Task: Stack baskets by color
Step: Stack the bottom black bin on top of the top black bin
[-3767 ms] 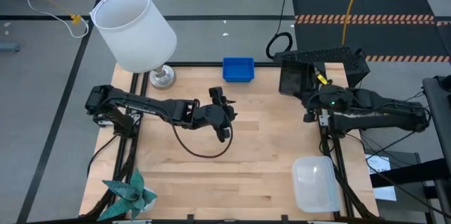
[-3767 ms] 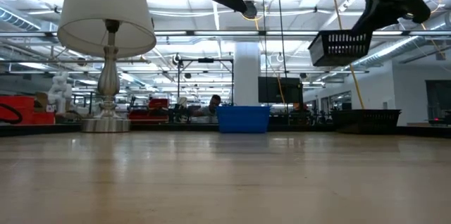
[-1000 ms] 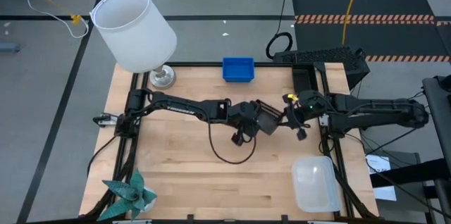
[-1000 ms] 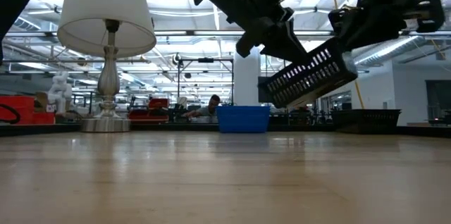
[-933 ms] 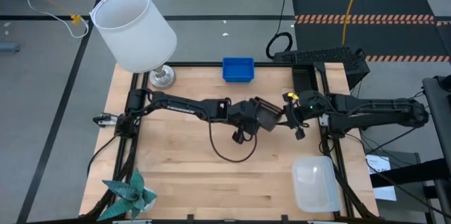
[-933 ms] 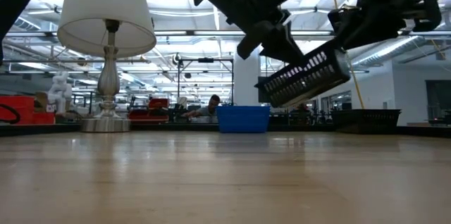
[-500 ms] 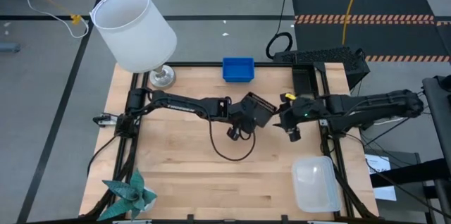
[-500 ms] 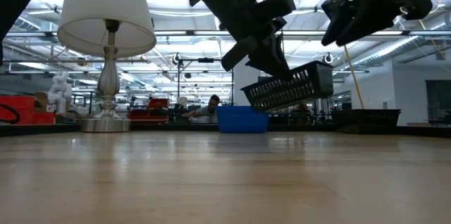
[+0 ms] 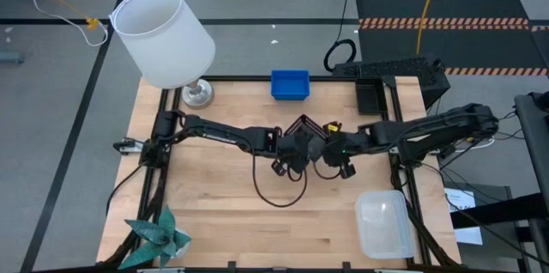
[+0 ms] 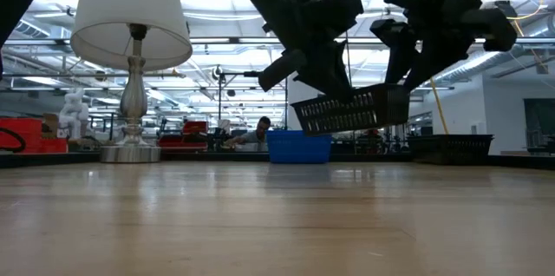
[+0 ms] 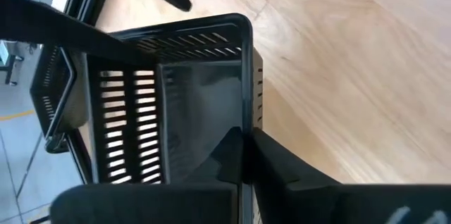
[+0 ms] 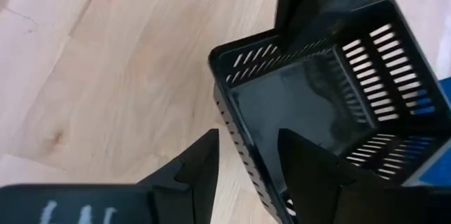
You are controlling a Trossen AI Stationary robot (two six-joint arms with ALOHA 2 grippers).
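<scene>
The wooden desk (image 9: 214, 213) is the biggest thing. The white lamp (image 9: 163, 37) stands at its far left corner, and its shade hides part of that corner from above. Everything else is placed from the lamp.

The clear basket (image 9: 384, 224) lies far from the lamp, at the opposite near corner, and sits wholly on the desk. The teal paper plant (image 9: 159, 232) sits at the near corner on the lamp's side. The blue basket (image 9: 290, 84) rests on the far edge, a short way along from the lamp.

More black baskets (image 10: 451, 147) sit at the far corner away from the lamp. From above they mix with dark gear, so how many is hard to tell.

One black slotted basket (image 10: 351, 108) hangs in the air over the middle of the desk, away from the lamp. From above the arms hide most of it. The left gripper (image 11: 243, 143) is pinched tight on its wall. The right gripper (image 12: 246, 150) has one finger on each side of the other wall, with a little gap showing.
</scene>
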